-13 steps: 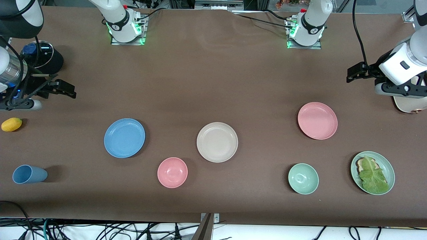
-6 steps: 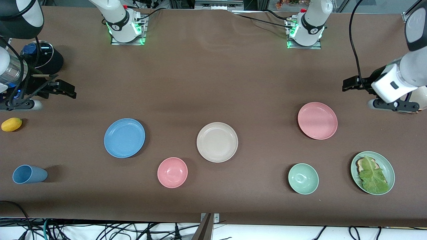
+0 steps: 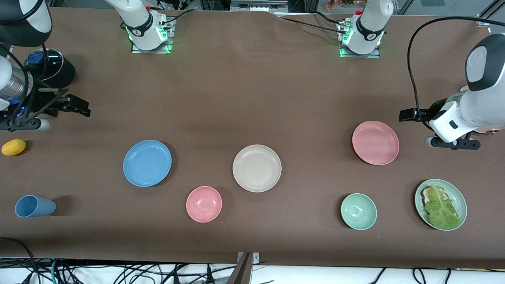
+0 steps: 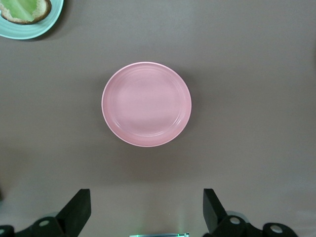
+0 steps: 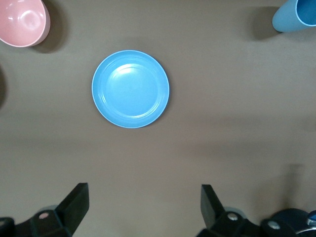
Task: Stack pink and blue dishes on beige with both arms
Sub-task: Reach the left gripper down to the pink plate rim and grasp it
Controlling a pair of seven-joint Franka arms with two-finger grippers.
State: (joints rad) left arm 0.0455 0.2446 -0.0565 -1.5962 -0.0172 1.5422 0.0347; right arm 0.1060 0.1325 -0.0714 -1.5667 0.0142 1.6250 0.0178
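Note:
The pastel pink plate (image 3: 375, 142) lies flat toward the left arm's end of the table and fills the middle of the left wrist view as pink plate (image 4: 146, 104). My left gripper (image 3: 408, 115) hangs open and empty over bare table beside that plate; the left gripper (image 4: 147, 207) has its fingers spread wide. The sky blue plate (image 3: 147, 163) lies toward the right arm's end, also seen as blue plate (image 5: 130, 89). My right gripper (image 3: 81, 108), right gripper (image 5: 144, 205), waits open over the table's end. The beige plate (image 3: 257, 168) sits bare between the two plates.
A pink bowl (image 3: 204, 204) and a mint bowl (image 3: 358, 211) stand nearer the front camera than the plates. A mint plate (image 3: 419, 196) carries toast and lettuce. A blue cup (image 3: 34, 206) lies on its side; a yellow fruit (image 3: 14, 147) and a black lidded pot (image 3: 51, 67) sit by the right arm.
The left arm has swung down and in toward the pink plate, its gripper still open. The right arm and all the dishes have stayed put.

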